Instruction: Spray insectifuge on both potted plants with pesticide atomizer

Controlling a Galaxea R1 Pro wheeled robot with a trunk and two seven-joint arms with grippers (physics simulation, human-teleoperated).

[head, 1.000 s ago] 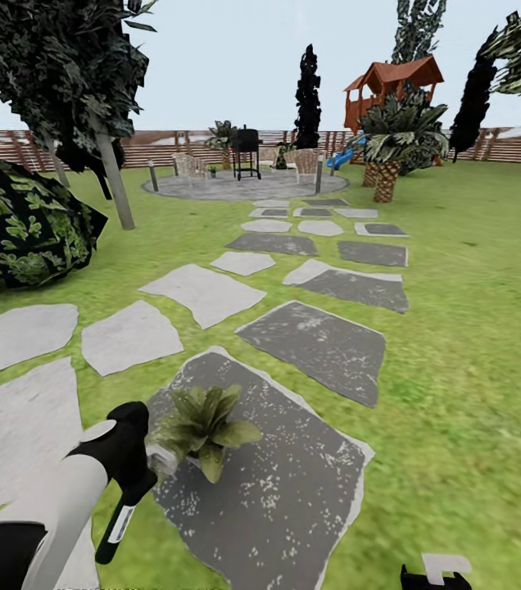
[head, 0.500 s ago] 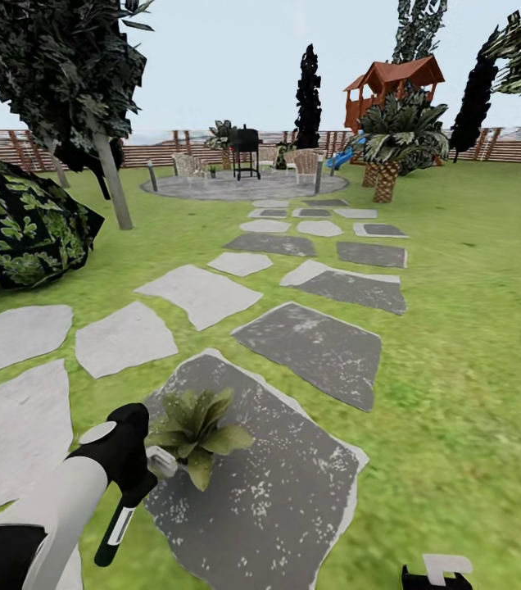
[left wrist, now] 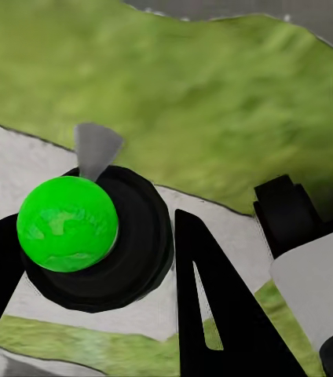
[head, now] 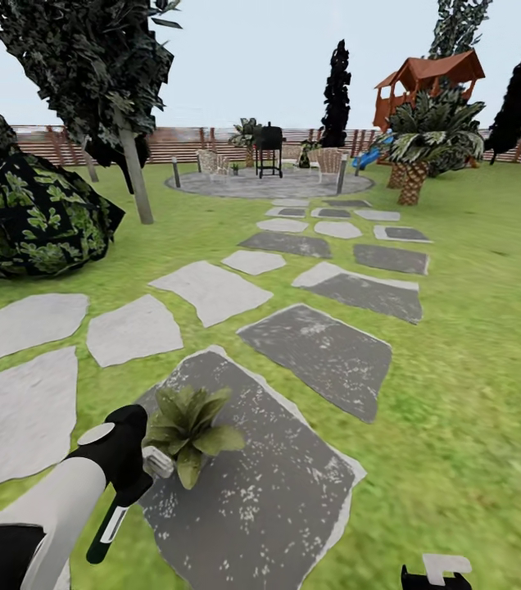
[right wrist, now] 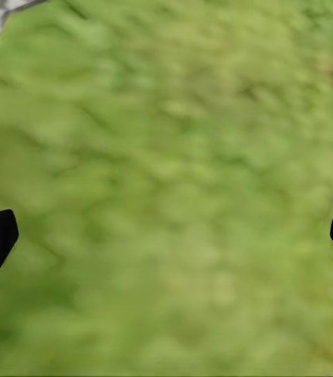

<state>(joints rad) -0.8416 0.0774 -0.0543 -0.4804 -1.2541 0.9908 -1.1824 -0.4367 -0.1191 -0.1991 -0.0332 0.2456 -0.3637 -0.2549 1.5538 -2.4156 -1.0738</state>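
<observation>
one potted plant point(head: 185, 433) is sitting on the dark slab point(head: 260, 500) right by my left gripper point(head: 133, 483).
i'm holding the pesticide atomizer point(head: 113, 524) clamped in that gripper, bottle hanging down over the grass edge. my right gripper point(right wrist: 166, 236) is hovering above lawn point(right wrist: 174, 157), fingers spread wide.

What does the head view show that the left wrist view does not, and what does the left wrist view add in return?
Head view offers: the low potted plant with broad green leaves on a dark grey stepping slab, the round grey patio, the brown slatted fence, and the slim dark atomizer bottle hanging below the left end effector.
Left wrist view offers: a bright green ball on a round black body, close between the black fingers.
Both share: green lawn and pale grey slabs.
</observation>
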